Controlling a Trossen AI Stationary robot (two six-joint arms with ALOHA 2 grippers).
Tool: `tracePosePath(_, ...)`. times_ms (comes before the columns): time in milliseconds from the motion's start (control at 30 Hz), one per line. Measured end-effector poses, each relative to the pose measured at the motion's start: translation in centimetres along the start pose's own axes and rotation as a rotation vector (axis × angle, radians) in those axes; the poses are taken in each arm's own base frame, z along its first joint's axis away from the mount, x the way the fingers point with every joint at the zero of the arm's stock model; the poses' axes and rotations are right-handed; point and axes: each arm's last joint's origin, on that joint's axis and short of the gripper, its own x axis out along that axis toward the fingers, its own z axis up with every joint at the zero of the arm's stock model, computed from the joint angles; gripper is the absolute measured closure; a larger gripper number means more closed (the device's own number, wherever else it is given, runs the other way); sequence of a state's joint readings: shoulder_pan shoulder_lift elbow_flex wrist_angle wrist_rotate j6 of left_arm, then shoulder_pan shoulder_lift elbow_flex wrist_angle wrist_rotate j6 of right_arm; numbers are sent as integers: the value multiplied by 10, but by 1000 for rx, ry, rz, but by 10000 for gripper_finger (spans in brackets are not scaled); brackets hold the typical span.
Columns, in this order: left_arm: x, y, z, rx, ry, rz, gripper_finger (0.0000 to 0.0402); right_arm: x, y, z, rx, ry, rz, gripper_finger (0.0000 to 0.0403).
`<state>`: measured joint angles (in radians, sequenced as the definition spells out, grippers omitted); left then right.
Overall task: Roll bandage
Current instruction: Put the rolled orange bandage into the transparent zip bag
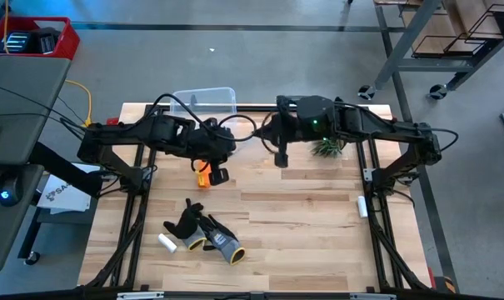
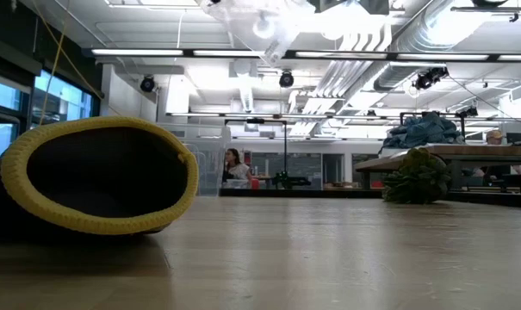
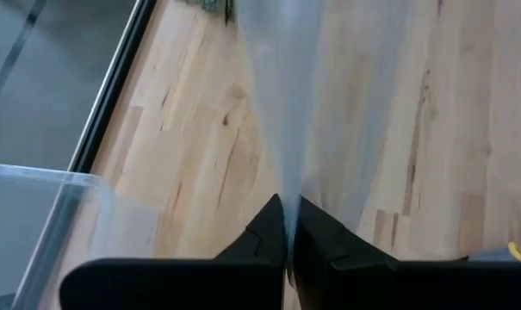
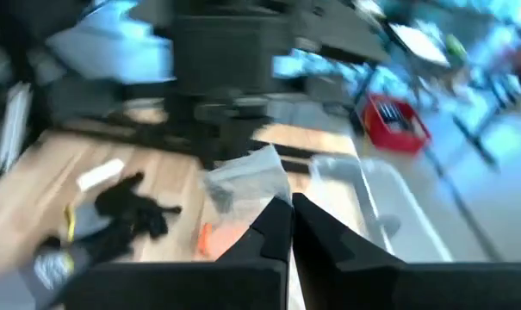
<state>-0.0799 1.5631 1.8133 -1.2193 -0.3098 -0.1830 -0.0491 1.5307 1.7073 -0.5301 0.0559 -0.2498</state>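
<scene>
The orange bandage (image 1: 203,172) lies on the table below my left arm. It also shows in the right wrist view (image 4: 213,241). My left gripper (image 3: 288,228) is above the table's far middle (image 1: 227,150) and shut on a clear plastic bag (image 3: 286,103). My right gripper (image 4: 290,211) faces it from the right (image 1: 281,160) and is shut on the same bag (image 4: 247,185). The bag shows at the top of the low view (image 2: 260,26), clear of the table. Whether the bandage touches the bag, I cannot tell. My left gripper pinches the clear bag's film (image 3: 288,207) between its two shut fingers. The fingers point toward the table's right side. The film runs away from the fingertips as a narrow sheet, lifted clear of the table. My right gripper pinches an edge of the clear bag (image 4: 273,202) between its two shut fingers. The fingers point toward the table's left side, slanting down. The crumpled bag spreads beyond the fingertips, above the table.
A pair of black-grey-yellow gloves (image 1: 206,233) and a small white cylinder (image 1: 167,243) lie at the near left. A clear plastic box (image 1: 206,100) stands at the far edge, and a green plant (image 1: 326,148) lies under my right arm. The near right is bare wood.
</scene>
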Motion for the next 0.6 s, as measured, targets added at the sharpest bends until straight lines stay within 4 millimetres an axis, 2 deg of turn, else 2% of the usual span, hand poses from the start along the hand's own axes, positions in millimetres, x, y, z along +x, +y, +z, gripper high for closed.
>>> tracePosePath(167, -4, 3, -6, -9, 42, 33, 401, 0, -6, -2, 212, 10, -42, 367)
tracePosePath(267, -4, 7, -10, -27, 75, 57, 401, 3, -8, -6, 291, 38, -51, 320)
tracePosePath(400, -6, 11, -12, -84, 90, 84, 401, 7, -8, -10, 313, 70, -126, 254)
tracePosePath(467, -6, 14, -14, -140, 99, 125, 401, 6, -10, -13, 389, 99, -150, 230)
tracePosePath(533, -6, 16, -16, -192, 113, 170, 401, 5, -13, -21, 512, 167, -178, 219)
tracePosePath(600, -3, 17, -20, -238, 106, 215, 401, 4, -14, -31, 546, 263, -188, 216)
